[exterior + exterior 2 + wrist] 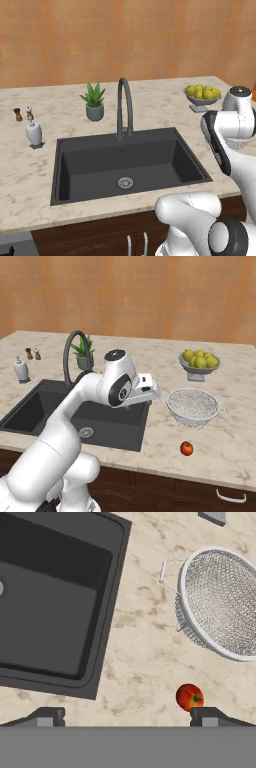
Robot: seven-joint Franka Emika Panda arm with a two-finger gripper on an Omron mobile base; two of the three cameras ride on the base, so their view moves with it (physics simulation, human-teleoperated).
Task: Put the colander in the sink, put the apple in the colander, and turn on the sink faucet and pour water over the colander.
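The hand (127,716) is spread wide and grasps nothing — in the hand view its two dark fingertips (47,716) stand far apart at the bottom edge, with bare marbled surface (140,647) between them. In the right base view the white arm bends over the right rim of the sink (30,406), and the hand hangs near the middle of the frame, above the strip of surface between basin and colander (193,406).

The colander sits upright on the surface right of the sink in the right base view, at centre right of the frame, apart from the basin's edge. In the hand view it fills the upper right, its mesh bowl showing and one wire handle pointing toward the sink. In the left base view only a sliver of its rim peeks out at the right edge, behind the arm.

The apple (186,448) lies on the surface in the lower right of the right base view, below the colander and apart from it. In the hand view it is at lower right, just beside the right fingertip, not touching it as far as can be told.

The sink is dark — its silver drain (125,182) shows in the floor. The sink faucet (124,107) arches over the back rim. Behind it stand a small potted plant (94,102), a white soap dispenser (33,132) and two small shakers (23,113) at left, and a grey bowl of yellow-green fruit (202,95) at upper right.
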